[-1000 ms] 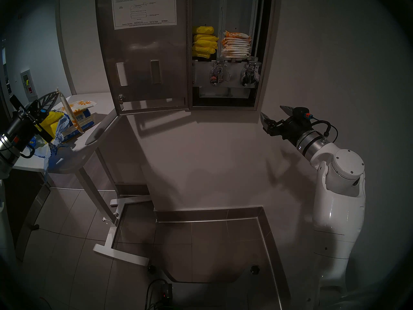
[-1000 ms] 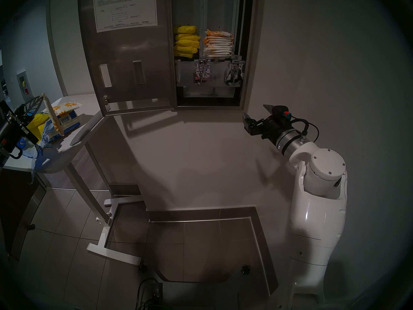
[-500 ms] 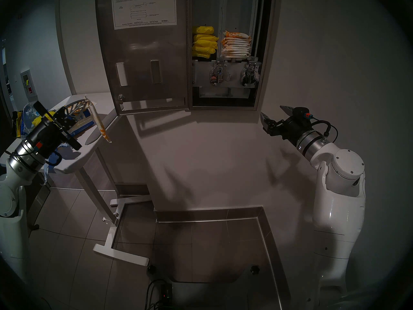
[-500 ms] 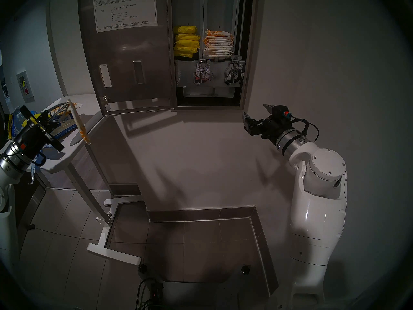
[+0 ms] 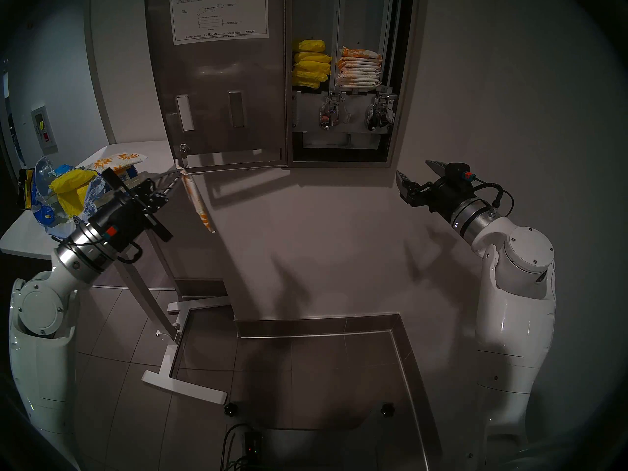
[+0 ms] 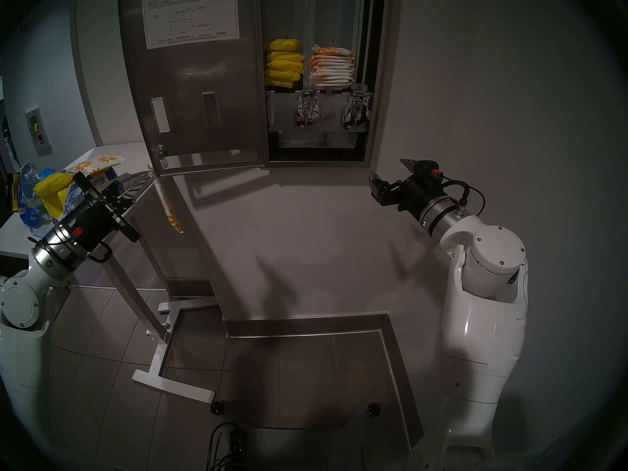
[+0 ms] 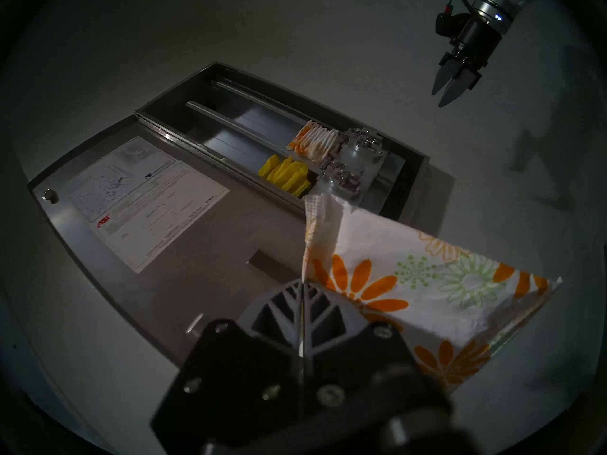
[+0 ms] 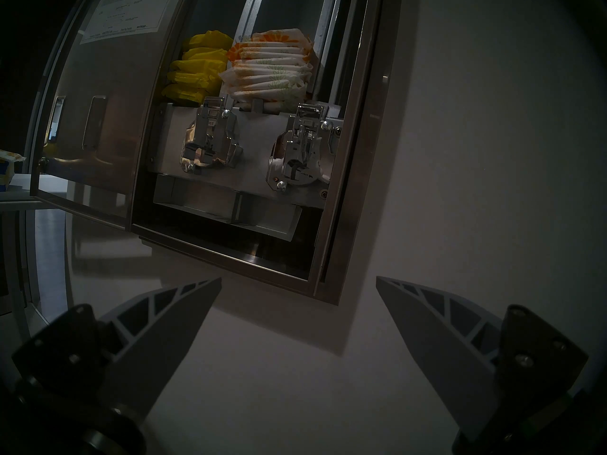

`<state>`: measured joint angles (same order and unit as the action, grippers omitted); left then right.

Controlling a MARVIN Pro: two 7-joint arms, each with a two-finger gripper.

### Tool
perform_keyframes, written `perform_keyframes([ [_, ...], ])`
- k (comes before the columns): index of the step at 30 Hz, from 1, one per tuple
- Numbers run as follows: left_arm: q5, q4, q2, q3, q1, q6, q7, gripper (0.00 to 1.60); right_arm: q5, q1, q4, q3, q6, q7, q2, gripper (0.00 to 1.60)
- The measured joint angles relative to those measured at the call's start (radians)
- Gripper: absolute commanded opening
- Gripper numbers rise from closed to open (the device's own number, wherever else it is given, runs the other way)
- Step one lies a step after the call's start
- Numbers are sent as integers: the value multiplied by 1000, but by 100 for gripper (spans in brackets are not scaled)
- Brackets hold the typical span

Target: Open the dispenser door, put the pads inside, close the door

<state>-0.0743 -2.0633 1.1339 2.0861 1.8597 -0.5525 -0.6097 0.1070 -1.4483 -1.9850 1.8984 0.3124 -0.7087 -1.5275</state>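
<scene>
The dispenser door (image 5: pixel 221 86) (image 6: pixel 193 86) (image 7: pixel 164 231) (image 8: pixel 98 99) stands swung open to the left, its white instruction sheet facing me. Inside, several daisy-printed pads (image 5: pixel 358 69) (image 6: pixel 331 67) (image 8: pixel 269 67) are stacked in the right column. My left gripper (image 5: pixel 181 173) (image 6: pixel 151 174) (image 7: pixel 301 282) is shut on the corner of one pad (image 5: pixel 198 201) (image 6: pixel 168 205) (image 7: pixel 410 280), which hangs just below the door's lower left corner. Another pad (image 5: pixel 120 159) lies on the table. My right gripper (image 5: pixel 413 169) (image 6: pixel 386 168) (image 8: pixel 298 280) is open and empty, below and right of the cabinet.
Yellow packets (image 5: pixel 311 64) fill the left column above two chrome mechanisms (image 5: pixel 331 115). A white table (image 5: pixel 27 237) at the left carries a torn blue-and-yellow bag (image 5: pixel 44 201) and a blue box. Its white foot (image 5: pixel 183 388) reaches across the tiled floor.
My left arm has swung right from over the table, carrying the hanging pad to the door's lower left corner. The right arm has not moved.
</scene>
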Motion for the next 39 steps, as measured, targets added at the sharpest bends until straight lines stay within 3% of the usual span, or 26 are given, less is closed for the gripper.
perform_keyframes([
  [13,-81,-26,45,-182,-65,31,32,0,-1,0,0,-1,0,1,1,160],
  [29,-183,-43,98,-342,-149,107,67,0,-3,-1,0,-1,0,2,2,160],
  [39,-277,-54,166,-451,-178,161,125,0,-3,-1,0,-2,0,3,3,160],
])
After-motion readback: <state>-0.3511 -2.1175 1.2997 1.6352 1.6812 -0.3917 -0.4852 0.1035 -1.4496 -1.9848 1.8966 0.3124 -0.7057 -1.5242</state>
